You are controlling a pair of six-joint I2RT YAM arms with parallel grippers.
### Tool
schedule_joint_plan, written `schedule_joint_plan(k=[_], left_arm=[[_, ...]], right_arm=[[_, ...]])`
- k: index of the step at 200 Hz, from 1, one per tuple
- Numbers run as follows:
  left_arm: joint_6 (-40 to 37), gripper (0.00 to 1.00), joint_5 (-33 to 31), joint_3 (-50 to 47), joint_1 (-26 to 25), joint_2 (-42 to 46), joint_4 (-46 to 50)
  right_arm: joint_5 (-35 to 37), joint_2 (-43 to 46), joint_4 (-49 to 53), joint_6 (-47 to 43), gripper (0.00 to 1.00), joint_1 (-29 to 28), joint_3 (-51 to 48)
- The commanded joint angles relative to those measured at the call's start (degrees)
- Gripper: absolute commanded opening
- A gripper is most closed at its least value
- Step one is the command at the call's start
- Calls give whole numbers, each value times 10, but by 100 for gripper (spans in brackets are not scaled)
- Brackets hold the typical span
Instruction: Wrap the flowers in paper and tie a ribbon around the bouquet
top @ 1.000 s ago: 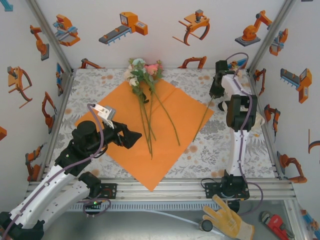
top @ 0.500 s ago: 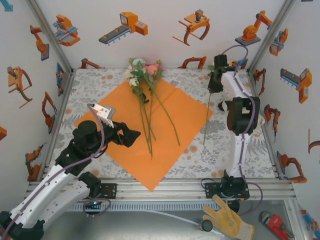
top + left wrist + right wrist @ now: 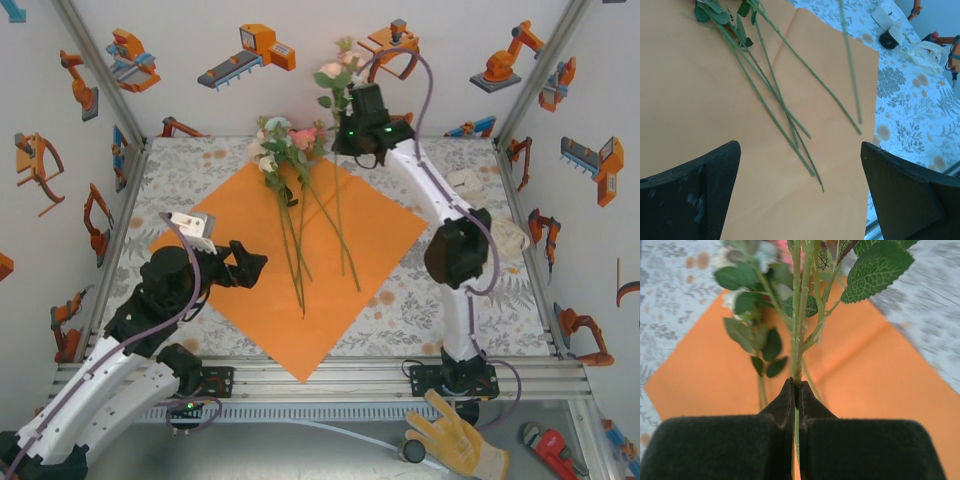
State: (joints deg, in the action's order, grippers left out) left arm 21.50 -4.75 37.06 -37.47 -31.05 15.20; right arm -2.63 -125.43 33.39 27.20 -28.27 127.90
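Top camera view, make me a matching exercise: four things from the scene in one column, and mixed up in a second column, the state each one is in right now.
Column 1
1. left gripper
2. right gripper
3. orange paper
4. single flower sprig

Column 2
A. shut on a stem
B. held in the air, stem hanging down
C. open, holding nothing
D. lying flat on the table

Pairs: 1-C, 2-A, 3-D, 4-B
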Motion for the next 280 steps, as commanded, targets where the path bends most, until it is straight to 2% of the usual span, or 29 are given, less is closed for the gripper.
schedule_joint_plan(k=[1,17,41,68,92,136,173,212,228,259,280], left_arm=[[13,97,-16,7,-3,13,16],[13,97,-21,6,-2,22,21],[10,97,-28,5,-2,39,35],[-1,97,-48,0,-1,55,50],[-5,97,-50,-4,-1,58,48],[1,97,-43,-9,-1,48,38],[5,97,-37,-5,-1,41,34],[32,97,-69,10,-1,25,60],[58,97,-87,22,-1,9,88],[86,97,-100,35,1,-15,124],[90,97,-107,35,2,-17,130]], right_arm=[[-6,-104,-13,29,0,-37,101],[7,-189,-9,25,0,-54,201],[12,-268,-18,21,0,-59,275],[-8,-277,-68,60,0,-63,224],[-3,-273,-68,77,16,-67,195],[-2,-215,-63,71,38,-67,155],[18,-142,-45,47,46,-67,117],[26,-47,8,3,49,-67,79],[18,44,2,-22,49,-73,-10],[14,299,-125,-129,53,-125,-361],[49,438,-137,-232,54,-191,-533]])
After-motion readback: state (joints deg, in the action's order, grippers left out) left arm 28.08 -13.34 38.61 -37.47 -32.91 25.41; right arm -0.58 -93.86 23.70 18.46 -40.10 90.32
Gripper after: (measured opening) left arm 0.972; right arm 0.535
